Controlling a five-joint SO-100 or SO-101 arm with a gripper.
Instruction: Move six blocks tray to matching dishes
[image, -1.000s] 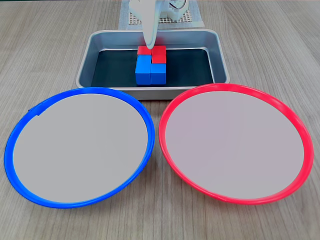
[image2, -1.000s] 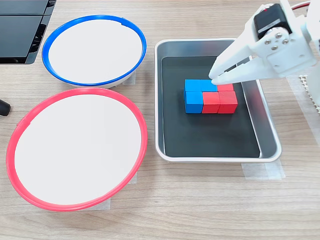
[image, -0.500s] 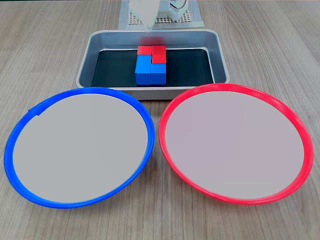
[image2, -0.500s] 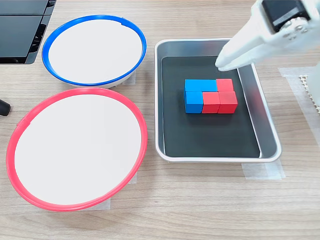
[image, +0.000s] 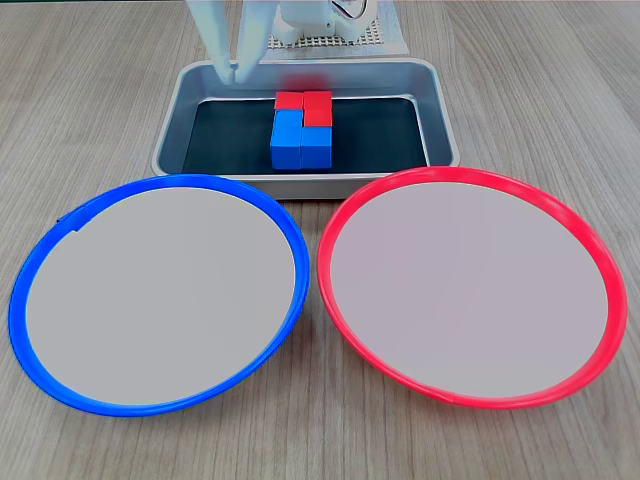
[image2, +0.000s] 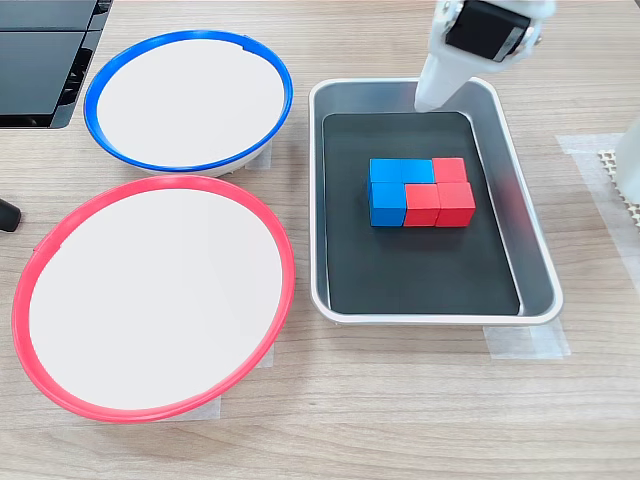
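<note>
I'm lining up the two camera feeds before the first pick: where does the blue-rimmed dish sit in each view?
A fixed view: the blue-rimmed dish lies bottom left, in front of the tray, with the red-rimmed dish on its right.
Another fixed view: the blue-rimmed dish lies top left, left of the tray, above the red-rimmed dish.
Shared landmark: the block cluster in the tray.

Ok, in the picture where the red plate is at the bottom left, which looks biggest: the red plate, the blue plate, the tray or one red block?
1. Red plate, though it lies nearer the camera.
2. Blue plate and tray: the tray looks clearly bigger, and the blue plate looks smaller than the red one.
3. Red block, by far the smallest.
</note>
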